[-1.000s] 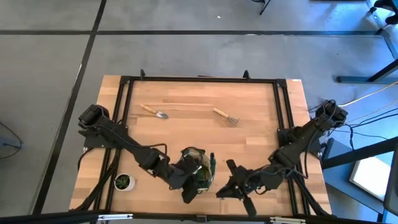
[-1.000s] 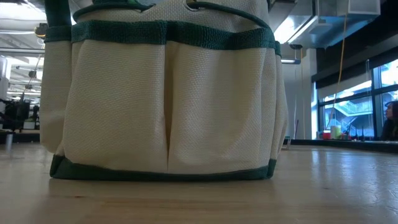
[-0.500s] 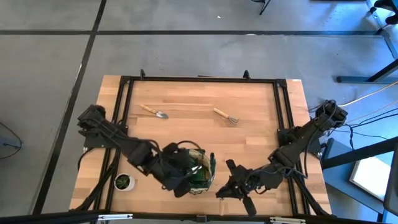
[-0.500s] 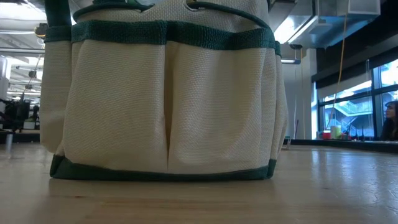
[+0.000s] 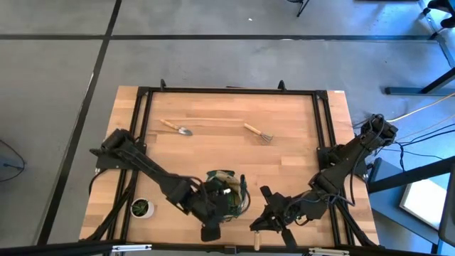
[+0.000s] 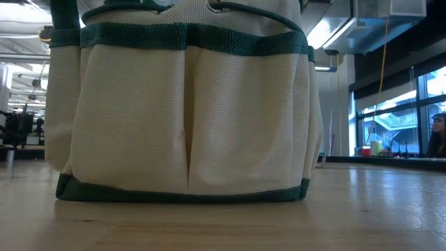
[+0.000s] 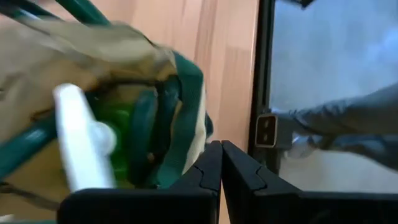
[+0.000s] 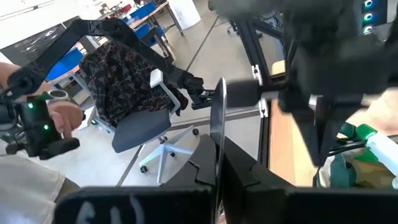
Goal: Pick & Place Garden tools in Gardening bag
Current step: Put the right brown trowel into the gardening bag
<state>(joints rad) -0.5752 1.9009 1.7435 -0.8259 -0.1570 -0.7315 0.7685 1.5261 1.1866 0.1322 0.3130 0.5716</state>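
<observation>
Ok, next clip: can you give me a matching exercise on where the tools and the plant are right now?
Things:
1. wooden-handled metal trowel
2. wooden-handled metal fork
3. small potted plant
4. green spray bottle with white trigger

Places:
A. inside the khaki fabric gardening bag with green trim
B. open tabletop, toward the right arm's side
C. table corner on the left arm's side
D. open tabletop, toward the left arm's side

Pairs: 1-D, 2-B, 3-C, 4-A
</observation>
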